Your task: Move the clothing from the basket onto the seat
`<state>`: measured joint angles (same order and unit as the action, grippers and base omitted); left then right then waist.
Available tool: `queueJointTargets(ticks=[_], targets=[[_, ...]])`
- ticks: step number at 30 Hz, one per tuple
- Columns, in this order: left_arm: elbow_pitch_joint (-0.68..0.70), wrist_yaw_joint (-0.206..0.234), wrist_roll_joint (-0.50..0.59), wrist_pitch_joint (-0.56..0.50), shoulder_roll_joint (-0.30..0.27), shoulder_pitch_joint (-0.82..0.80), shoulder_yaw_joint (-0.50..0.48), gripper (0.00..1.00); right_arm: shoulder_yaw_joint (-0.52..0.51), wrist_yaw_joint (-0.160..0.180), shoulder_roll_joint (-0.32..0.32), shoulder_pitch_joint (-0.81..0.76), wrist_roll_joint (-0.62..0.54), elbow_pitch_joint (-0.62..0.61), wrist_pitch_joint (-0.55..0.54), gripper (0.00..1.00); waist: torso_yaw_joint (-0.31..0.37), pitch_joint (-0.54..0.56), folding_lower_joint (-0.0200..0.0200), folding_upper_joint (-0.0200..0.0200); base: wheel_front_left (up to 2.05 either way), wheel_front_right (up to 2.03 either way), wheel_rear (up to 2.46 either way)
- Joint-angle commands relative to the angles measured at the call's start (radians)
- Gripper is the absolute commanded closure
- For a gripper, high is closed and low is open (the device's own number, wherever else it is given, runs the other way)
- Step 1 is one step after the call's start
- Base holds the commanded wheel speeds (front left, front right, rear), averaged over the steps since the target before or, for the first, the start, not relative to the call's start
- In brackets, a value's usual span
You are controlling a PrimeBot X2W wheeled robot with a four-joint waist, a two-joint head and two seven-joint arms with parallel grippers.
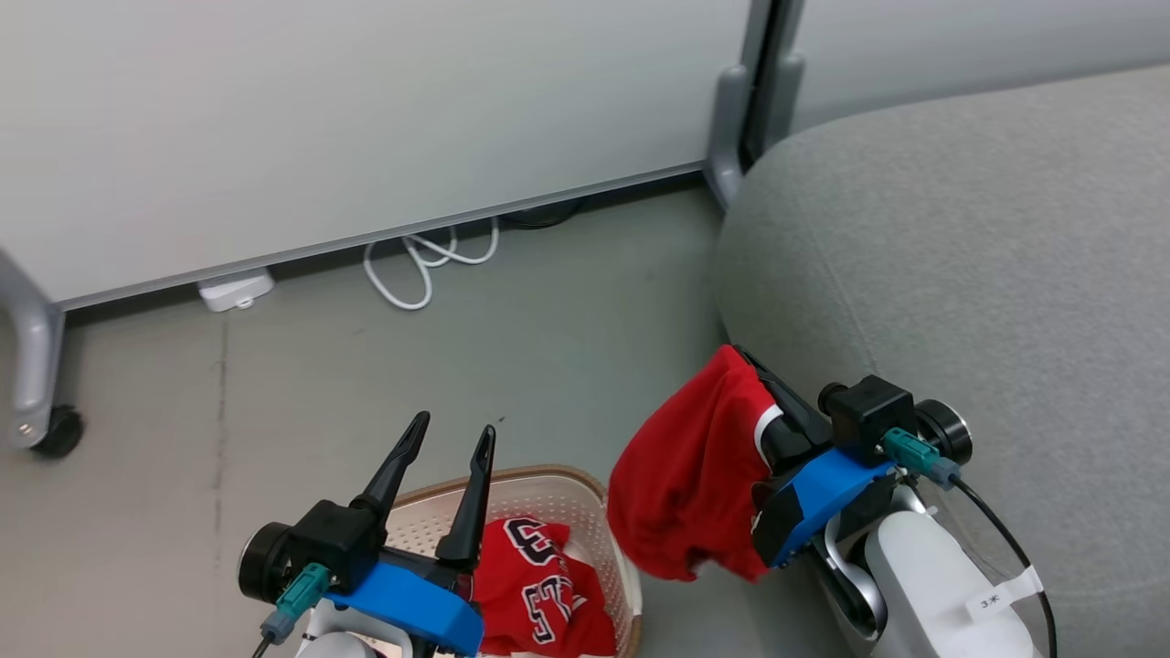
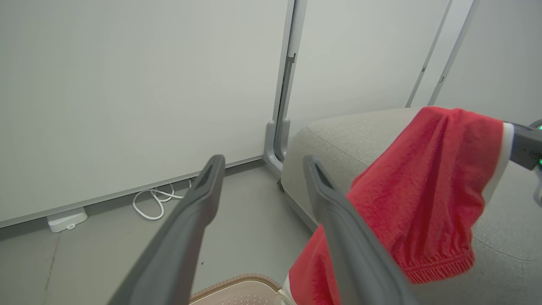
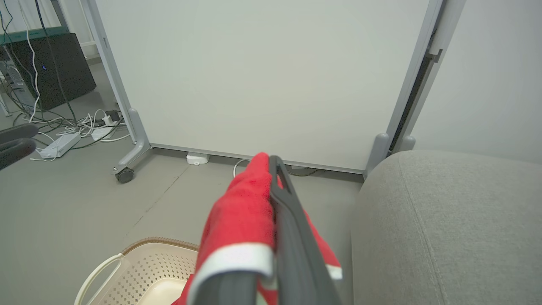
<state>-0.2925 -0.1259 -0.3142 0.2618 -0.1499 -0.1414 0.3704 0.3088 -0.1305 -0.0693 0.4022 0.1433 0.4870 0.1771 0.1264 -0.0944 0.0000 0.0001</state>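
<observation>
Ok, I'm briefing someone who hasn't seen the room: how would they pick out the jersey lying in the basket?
Find the big grey sofa; on the floor beside its rounded end stands a cream perforated basket with a brown rim. The jersey lies crumpled inside it, red with large black-and-white figures, unlike the plain red garment hanging from the right gripper.

A jersey (image 1: 539,594) is seen lying in the basket (image 1: 548,484). Over the basket's left side, the left gripper (image 1: 454,429) is held with its fingers spread. Right of the basket, a red garment (image 1: 686,484) is clamped in the right gripper (image 1: 739,355) and hung beside the sofa (image 1: 960,274).
</observation>
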Motion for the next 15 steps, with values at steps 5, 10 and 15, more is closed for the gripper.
queueJointTargets(ticks=[5,10,15], targets=[[-0.001,-0.008,0.0,0.005,-0.006,-0.006,-0.006,0.0,-0.003,0.0,0.005,0.007,0.004,-0.024,0.007,1.0,0.107,-0.012,0.0,-0.0001,0.0,0.0,0.0],[0.005,-0.008,-0.003,0.005,-0.012,-0.01,0.002,0.0,-0.022,0.0,0.01,-0.016,0.005,-0.036,0.011,1.0,0.187,-0.014,0.0,-0.0001,0.0,0.0,0.0],[0.007,-0.005,-0.005,0.005,-0.02,-0.016,0.009,0.0,-0.019,0.0,0.011,-0.027,0.001,-0.041,0.011,1.0,0.259,-0.018,0.0,-0.0001,0.0,0.0,0.0]])
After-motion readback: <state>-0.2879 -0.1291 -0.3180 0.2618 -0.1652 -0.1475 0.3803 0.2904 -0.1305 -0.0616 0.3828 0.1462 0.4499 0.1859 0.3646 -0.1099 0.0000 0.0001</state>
